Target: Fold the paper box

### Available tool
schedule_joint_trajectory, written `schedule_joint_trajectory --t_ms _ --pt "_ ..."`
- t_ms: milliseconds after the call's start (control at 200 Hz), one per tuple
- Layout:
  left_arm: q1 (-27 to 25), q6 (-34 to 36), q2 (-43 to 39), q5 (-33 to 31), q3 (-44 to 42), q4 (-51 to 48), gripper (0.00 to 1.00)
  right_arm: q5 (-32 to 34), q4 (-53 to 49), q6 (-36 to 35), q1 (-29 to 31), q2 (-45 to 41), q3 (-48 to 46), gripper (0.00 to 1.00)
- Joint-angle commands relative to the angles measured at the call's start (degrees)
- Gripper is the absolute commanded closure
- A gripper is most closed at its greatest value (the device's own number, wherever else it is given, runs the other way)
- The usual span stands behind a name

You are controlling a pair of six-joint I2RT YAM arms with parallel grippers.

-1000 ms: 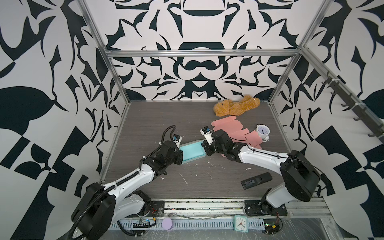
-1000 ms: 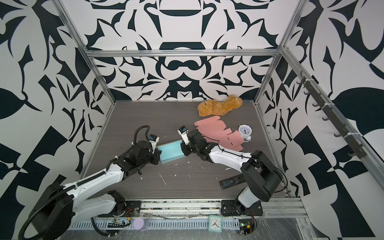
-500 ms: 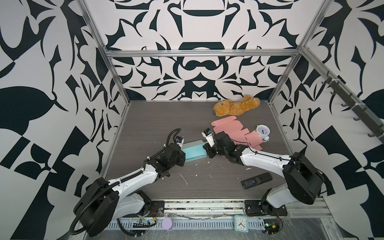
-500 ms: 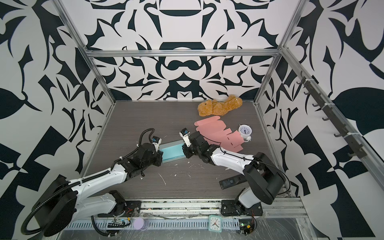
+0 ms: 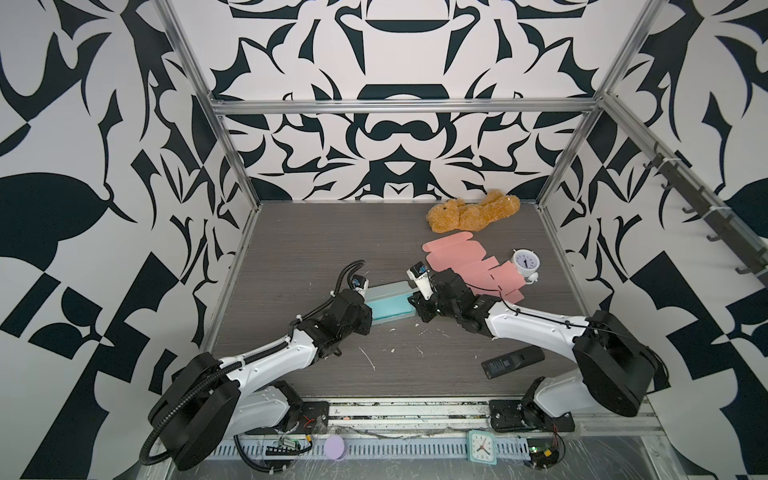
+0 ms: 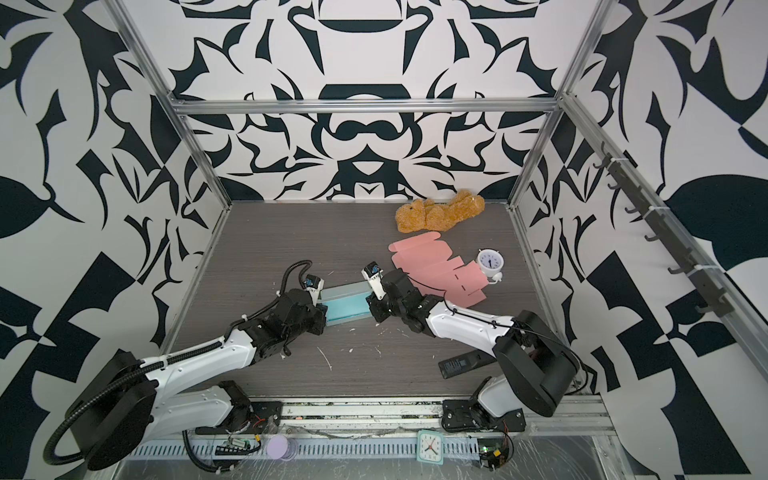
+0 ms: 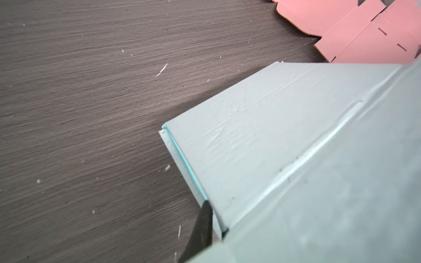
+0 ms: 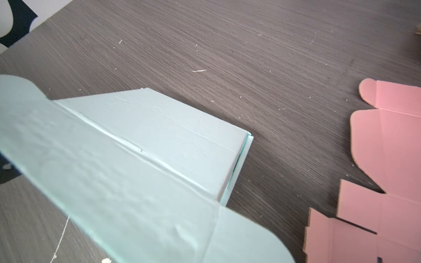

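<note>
The teal paper box (image 5: pixel 388 305) (image 6: pixel 347 307) lies mid-table between my two grippers. A paler panel (image 5: pixel 386 289) runs along its far side. My left gripper (image 5: pixel 368 305) (image 6: pixel 324 309) is at the box's left end. In the left wrist view one dark finger (image 7: pixel 200 230) presses on the outside of the end wall, and the box (image 7: pixel 273 136) hides the other finger. My right gripper (image 5: pixel 415 305) (image 6: pixel 371 305) is at the box's right end. In the right wrist view the pale box panel (image 8: pixel 136 159) with its rounded tab covers the jaws.
A flat pink box blank (image 5: pixel 469 262) lies behind the right arm. A white alarm clock (image 5: pixel 525 264) stands beside the blank, and a brown teddy bear (image 5: pixel 469 214) lies at the back. A black remote (image 5: pixel 513 362) sits front right. Paper scraps dot the table (image 5: pixel 395 353).
The right arm's elbow has swung lower and to the right while its gripper stays at the box's end. The right gripper has sunk slightly. The box has hardly moved.
</note>
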Motion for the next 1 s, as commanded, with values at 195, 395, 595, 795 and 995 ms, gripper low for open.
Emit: schedule_joint_trajectory --t_ms 195,395,595,795,995 --pt "-0.50 -0.43 0.82 -0.55 -0.48 0.98 0.87 0.59 7.01 -0.15 0.42 -7.48 -5.90 0.55" --pt "-0.59 -0.52 0.99 -0.67 -0.48 0.89 0.87 0.86 8.46 -2.84 0.36 -12.56 -7.85 0.50" --pt "-0.77 -0.43 1.22 -0.83 -0.30 0.91 0.87 0.77 8.81 -6.35 0.35 -17.12 -8.45 0.47" --pt "-1.03 -0.34 1.10 -0.96 -0.31 0.80 0.87 0.61 6.10 -7.53 0.41 -19.84 -6.41 0.44" --pt "-1.29 -0.51 1.13 -1.29 -0.13 0.58 0.87 5.61 -1.97 -4.94 0.13 -13.78 1.92 0.37"
